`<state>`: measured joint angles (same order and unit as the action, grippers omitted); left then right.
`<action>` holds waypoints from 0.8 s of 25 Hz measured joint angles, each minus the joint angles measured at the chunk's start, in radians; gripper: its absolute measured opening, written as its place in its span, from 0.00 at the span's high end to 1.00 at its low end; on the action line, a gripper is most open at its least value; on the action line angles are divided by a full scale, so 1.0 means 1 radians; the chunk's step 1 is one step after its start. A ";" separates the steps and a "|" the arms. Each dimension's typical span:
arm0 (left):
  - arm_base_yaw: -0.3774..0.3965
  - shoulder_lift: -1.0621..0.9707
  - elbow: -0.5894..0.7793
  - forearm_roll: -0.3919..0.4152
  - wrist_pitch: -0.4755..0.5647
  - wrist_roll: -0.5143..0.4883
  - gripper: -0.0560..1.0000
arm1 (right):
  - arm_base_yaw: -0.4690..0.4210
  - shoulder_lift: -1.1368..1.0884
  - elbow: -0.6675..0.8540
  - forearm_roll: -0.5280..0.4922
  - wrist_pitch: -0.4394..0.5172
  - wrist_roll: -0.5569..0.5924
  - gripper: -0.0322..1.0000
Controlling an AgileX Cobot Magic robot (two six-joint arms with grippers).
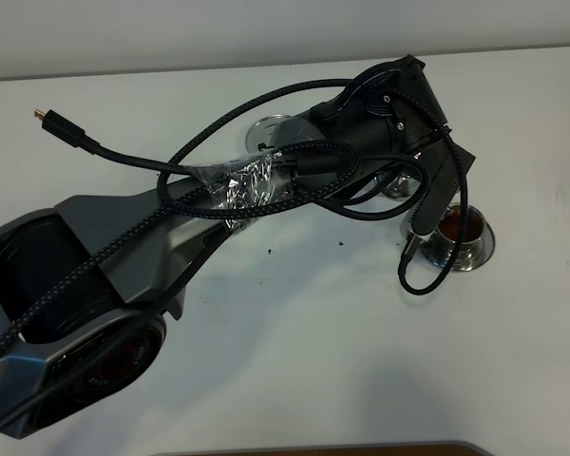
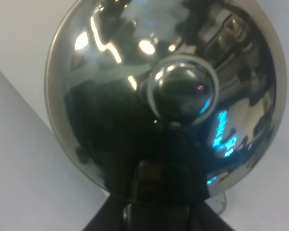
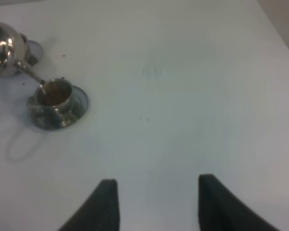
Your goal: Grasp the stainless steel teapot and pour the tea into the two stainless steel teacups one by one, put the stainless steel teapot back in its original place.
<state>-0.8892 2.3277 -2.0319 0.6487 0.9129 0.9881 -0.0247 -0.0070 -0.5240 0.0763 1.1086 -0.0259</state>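
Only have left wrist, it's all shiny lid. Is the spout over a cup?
Observer: Yes. Right wrist shows the teapot tilted, with its spout tip at the rim of a teacup on a saucer.
Operator: Anything in it?
Observer: Brown tea, clear in the high view.
Operator: Second cup?
Observer: The high view shows the second teacup behind the left arm, mostly hidden. Can't tell its contents.
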 joint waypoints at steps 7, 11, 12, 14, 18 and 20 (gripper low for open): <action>0.000 0.000 0.000 -0.048 0.002 -0.034 0.70 | 0.000 0.000 0.000 0.000 0.000 0.000 0.60; 0.000 0.000 0.000 -0.084 0.010 -0.034 0.70 | 0.000 0.000 0.000 0.000 0.000 0.000 0.60; 0.000 0.000 0.000 -0.091 0.014 -0.034 0.70 | 0.000 0.000 0.000 0.000 0.000 0.000 0.60; 0.000 0.000 0.000 -0.098 0.027 -0.034 0.70 | 0.000 0.000 0.000 0.000 0.000 0.000 0.60; 0.000 0.000 0.000 -0.102 0.060 -0.038 0.70 | 0.000 0.000 0.000 0.000 0.000 0.000 0.60; 0.002 0.000 0.000 -0.102 0.066 -0.050 0.70 | 0.000 0.000 0.000 0.000 0.000 0.000 0.60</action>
<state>-0.8873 2.3277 -2.0319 0.5469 0.9786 0.9382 -0.0247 -0.0070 -0.5240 0.0763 1.1086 -0.0259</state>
